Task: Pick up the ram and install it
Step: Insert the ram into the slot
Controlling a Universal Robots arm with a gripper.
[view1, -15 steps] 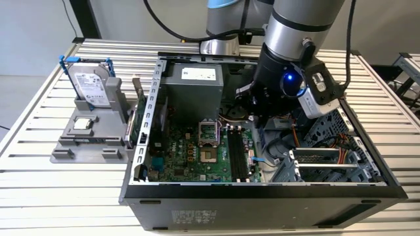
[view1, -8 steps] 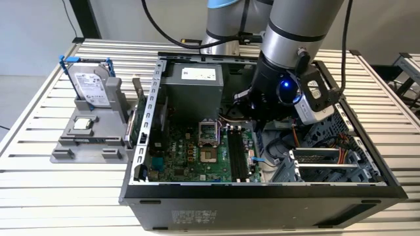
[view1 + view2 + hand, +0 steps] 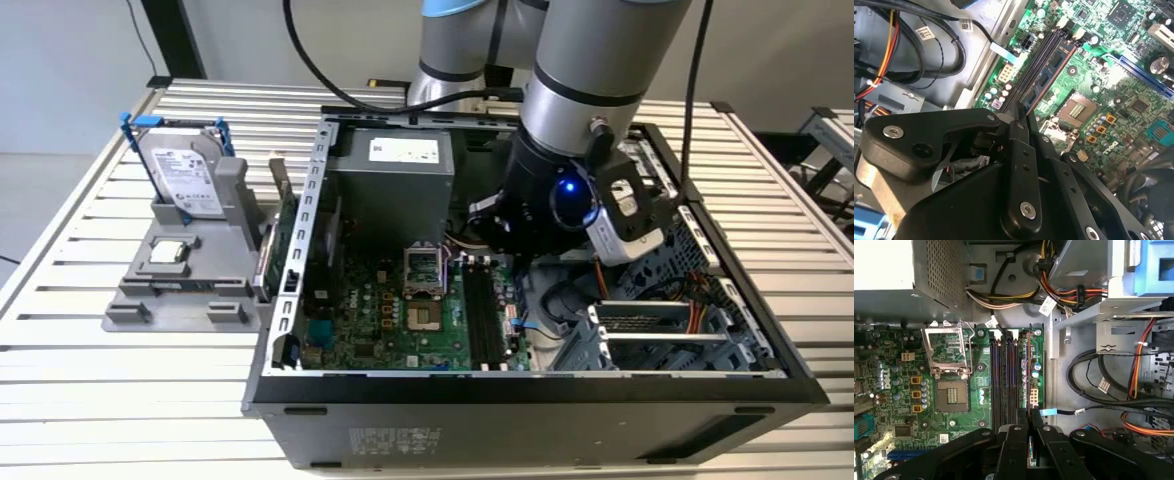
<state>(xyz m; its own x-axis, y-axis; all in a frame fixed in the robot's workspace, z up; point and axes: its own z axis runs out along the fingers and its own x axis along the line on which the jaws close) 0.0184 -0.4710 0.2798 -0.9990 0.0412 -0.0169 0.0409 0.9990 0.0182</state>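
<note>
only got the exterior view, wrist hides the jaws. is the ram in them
observer: Yes. In the second wrist view the gripper has its jaws shut on the ram, held edge-on.
operator: where is it against the slots
observer: In the first wrist view it lies along the slots, on their side away from the cpu socket.
operator: other sticks in yet
observer: No, the slots beside it look empty in both wrist views.
</note>
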